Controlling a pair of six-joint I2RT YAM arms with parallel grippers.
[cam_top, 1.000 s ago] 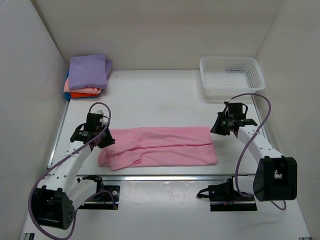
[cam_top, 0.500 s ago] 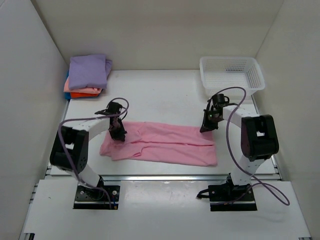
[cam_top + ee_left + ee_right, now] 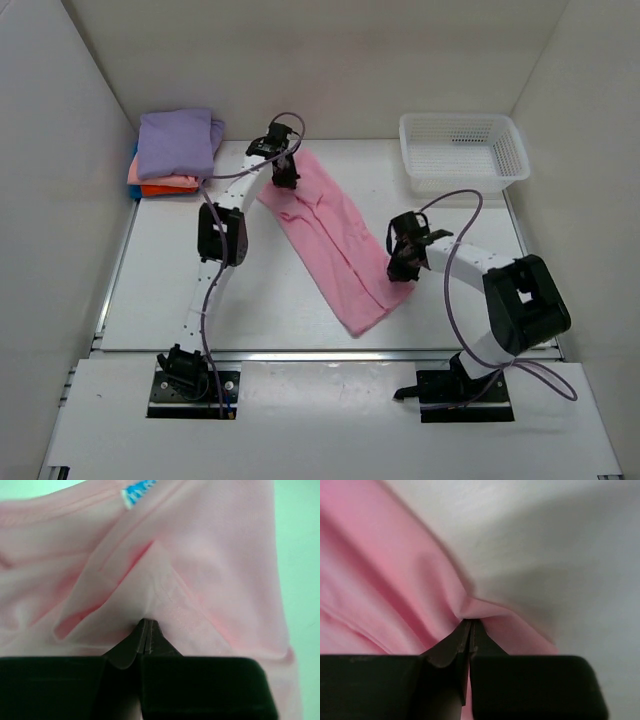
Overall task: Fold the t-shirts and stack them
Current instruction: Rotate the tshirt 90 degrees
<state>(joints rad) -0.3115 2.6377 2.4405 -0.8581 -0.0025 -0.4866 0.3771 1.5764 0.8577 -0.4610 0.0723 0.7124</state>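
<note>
Left end effector (image 3: 146, 629), right end effector (image 3: 471, 628) clamped on pink t-shirt (image 3: 335, 235); label (image 3: 138, 490) in left-wrist view only

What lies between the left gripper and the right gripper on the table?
The pink t-shirt lies there, running diagonally from the left gripper to the right gripper, both shut on it. The top external view shows the whole stretch.

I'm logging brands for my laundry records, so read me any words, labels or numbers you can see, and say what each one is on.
Label on the pink shirt: blue print on white, too blurred to read.
Folded shirts and basket: no text shows.
</note>
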